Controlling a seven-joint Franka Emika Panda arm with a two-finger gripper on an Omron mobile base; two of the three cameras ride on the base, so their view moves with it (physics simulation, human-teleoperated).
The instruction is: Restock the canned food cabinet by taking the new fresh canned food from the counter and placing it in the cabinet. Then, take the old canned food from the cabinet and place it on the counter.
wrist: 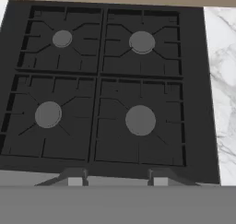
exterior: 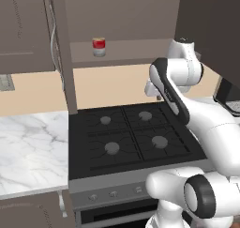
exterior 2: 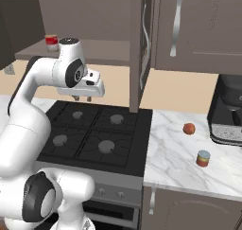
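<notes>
The old canned food [exterior: 98, 47] [exterior 2: 51, 43], red with pale ends, stands upright on the shelf of the open cabinet [exterior: 123, 57] [exterior 2: 101, 51]. On the marble counter [exterior 2: 175, 158] to the right of the stove, the new fresh canned food [exterior 2: 203, 158] stands upright, orange-red with a greenish top. My gripper [exterior 2: 82, 99] [wrist: 117, 179] hangs above the front half of the stove, pointing down, open with nothing between its fingers. It is well below the shelf and far left of the new can.
The black four-burner stovetop [exterior: 131, 135] [wrist: 99, 80] lies under the hand. A round red fruit [exterior 2: 189, 128] and a dark coffee machine [exterior 2: 227, 115] sit on the right counter. An open cabinet door [exterior 2: 141, 44] [exterior: 63, 49] juts out edge-on. More marble counter [exterior: 33, 147] lies left of the stove.
</notes>
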